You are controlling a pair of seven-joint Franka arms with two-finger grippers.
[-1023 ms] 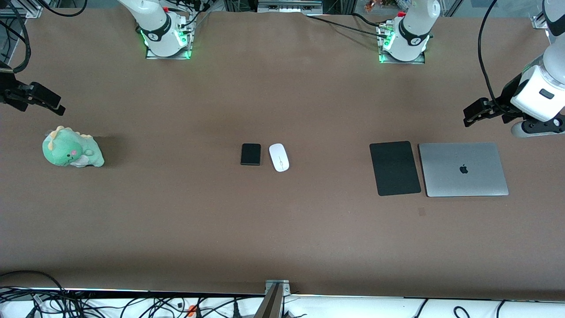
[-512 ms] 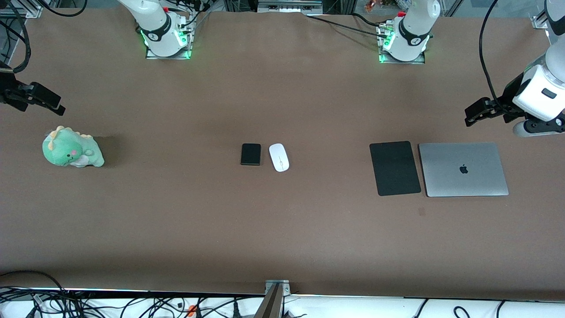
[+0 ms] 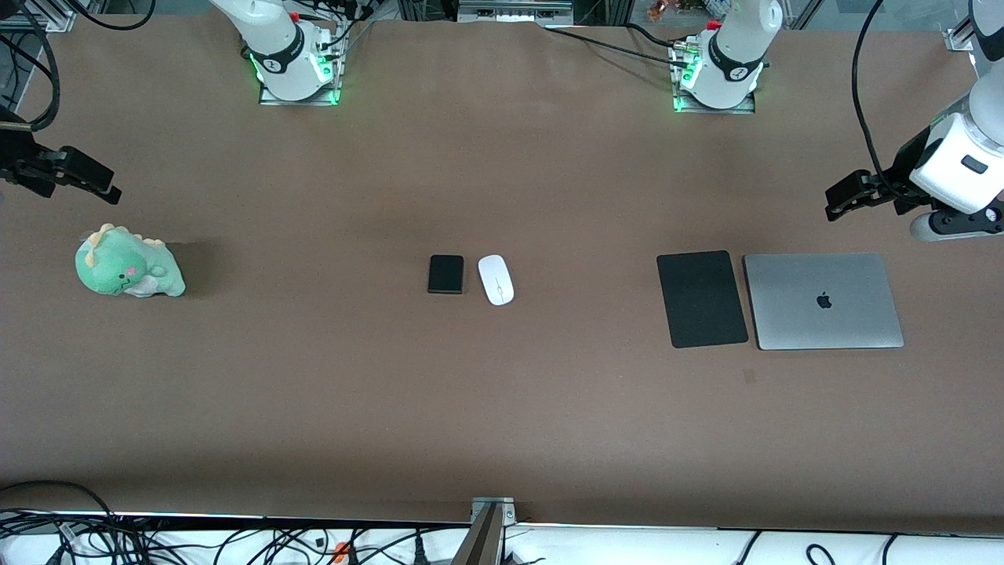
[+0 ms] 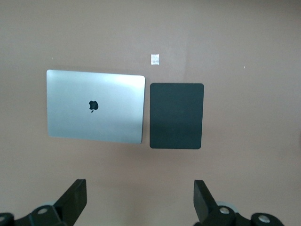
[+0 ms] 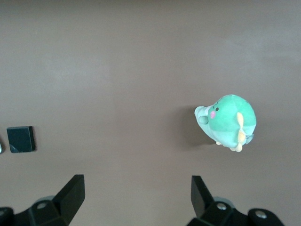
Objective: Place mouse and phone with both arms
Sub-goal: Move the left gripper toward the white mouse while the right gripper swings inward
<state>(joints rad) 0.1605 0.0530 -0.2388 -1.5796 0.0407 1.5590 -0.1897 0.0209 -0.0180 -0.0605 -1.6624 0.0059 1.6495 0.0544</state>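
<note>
Right now I'm holding both grippers spread and empty, left gripper and right gripper at the tabletop's opposite ends; the glossy white oval mouse and small flat black phone are lying mid-table, so I'm planning separate, square descents.

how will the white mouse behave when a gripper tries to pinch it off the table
The mouse looks glossy and rounded, so fingers may slip on its curved sides. It sits low and flat, so it will probably slide rather than roll or tip. A push could drive it into the phone close beside it.
</note>
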